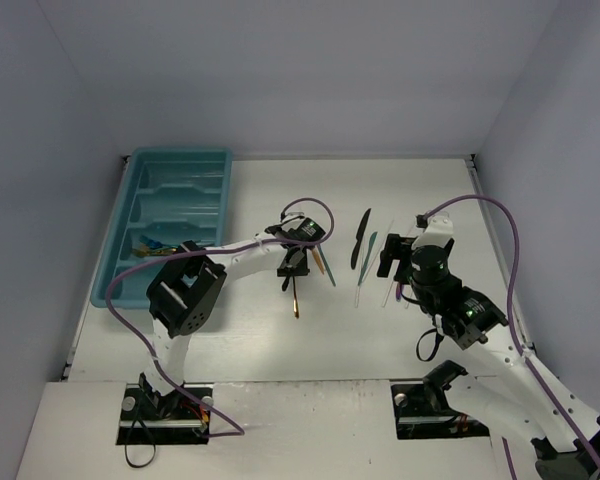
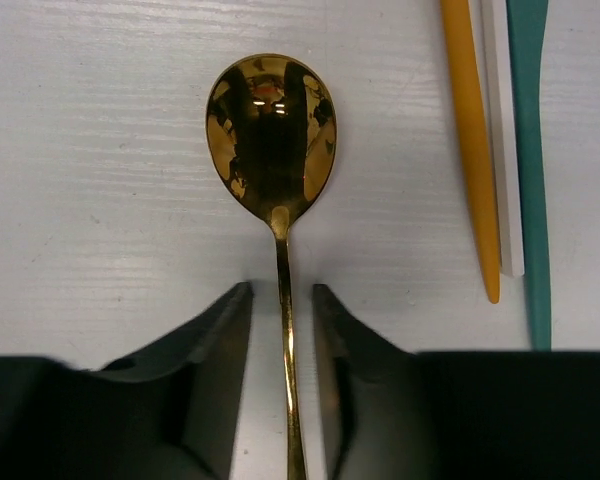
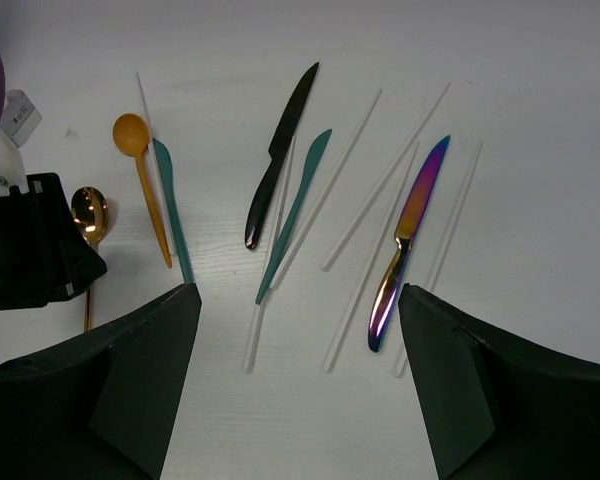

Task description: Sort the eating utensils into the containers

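A gold spoon (image 2: pixel 270 135) lies on the white table, bowl away from me. My left gripper (image 2: pixel 282 300) is down over its handle. The jaws stand narrow on either side of the handle, with a thin gap showing on each side. From above, the left gripper (image 1: pixel 292 268) covers the spoon's (image 1: pixel 296 300) upper part. My right gripper (image 3: pixel 298 300) hangs wide open above the table, holding nothing. Ahead of it lie a black knife (image 3: pixel 280 155), a teal knife (image 3: pixel 295 210) and an iridescent purple knife (image 3: pixel 408 240). The teal tray (image 1: pixel 170 165) sits at the far left with a few utensils (image 1: pixel 155 243) in it.
An orange spoon (image 2: pixel 470 150), a white stick (image 2: pixel 507 150) and a teal utensil (image 2: pixel 530 170) lie just right of the gold spoon. Several pale white sticks (image 3: pixel 380 180) lie among the knives. Grey walls close in the table on three sides.
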